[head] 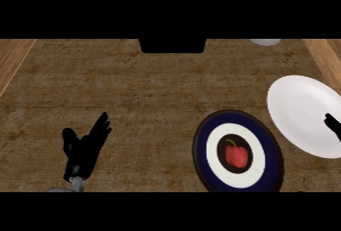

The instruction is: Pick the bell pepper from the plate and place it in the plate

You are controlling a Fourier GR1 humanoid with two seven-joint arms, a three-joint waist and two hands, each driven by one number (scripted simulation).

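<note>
2 plates (237,155) ahead: pepper (236,154) sits centre of ringed one, white plate (300,113) just beside. My left hand (85,146) rests wide open. Right hand (333,126) barely peeks over white plate; fingers, cannot tell. Pepper looks light, smooth, slippery: grab round sides.

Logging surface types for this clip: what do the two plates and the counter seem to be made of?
White plate: plain, smooth, looks like glazed ceramic. Ringed plate: dark blue rim, white and dark bands, probably painted ceramic. Counter: brown, fine woven-looking grain, matte; possibly wood or textured laminate.
</note>
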